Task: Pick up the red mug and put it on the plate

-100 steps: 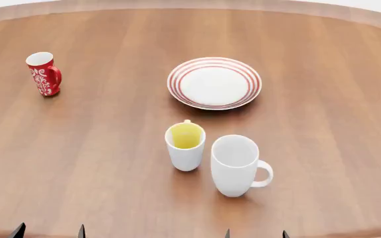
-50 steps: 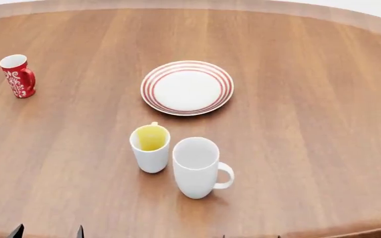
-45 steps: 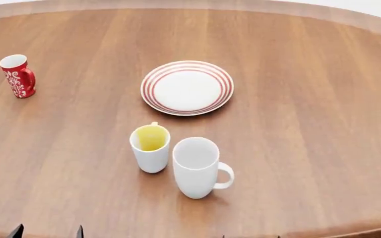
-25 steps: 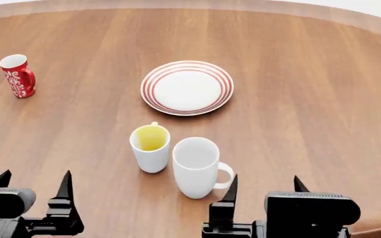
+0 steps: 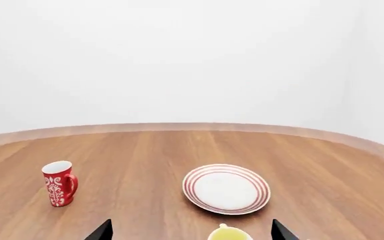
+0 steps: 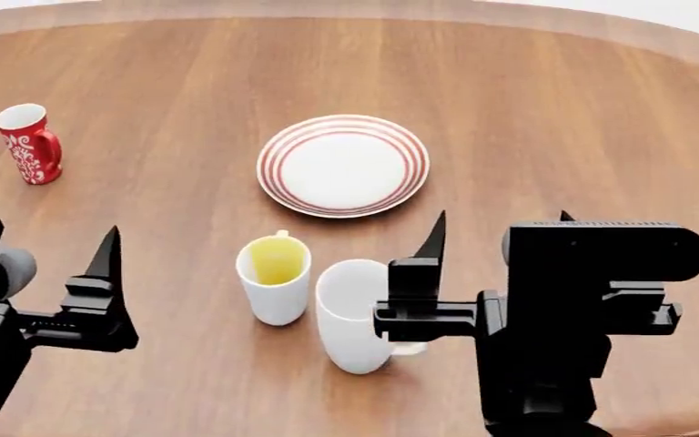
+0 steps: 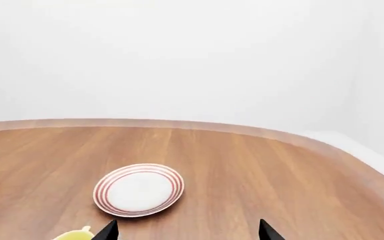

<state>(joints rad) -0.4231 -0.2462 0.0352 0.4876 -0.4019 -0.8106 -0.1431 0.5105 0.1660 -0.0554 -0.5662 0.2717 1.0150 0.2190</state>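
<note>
Red mug (image 6: 28, 143) stands well beyond the spread left fingers (image 6: 105, 258).

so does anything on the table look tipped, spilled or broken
Nothing stands out. The small patterned red mug, yellow-lined white mug and plain white mug all stand upright; the red-ringed white plate lies flat and bare.

Yellow-lined mug (image 6: 274, 278) beside white mug (image 6: 352, 317)

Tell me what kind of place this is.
Likely a simulated tabletop test scene, not a real room: a round wooden table holding only a plate and three mugs, with blank white walls behind it and no other furniture visible.
</note>
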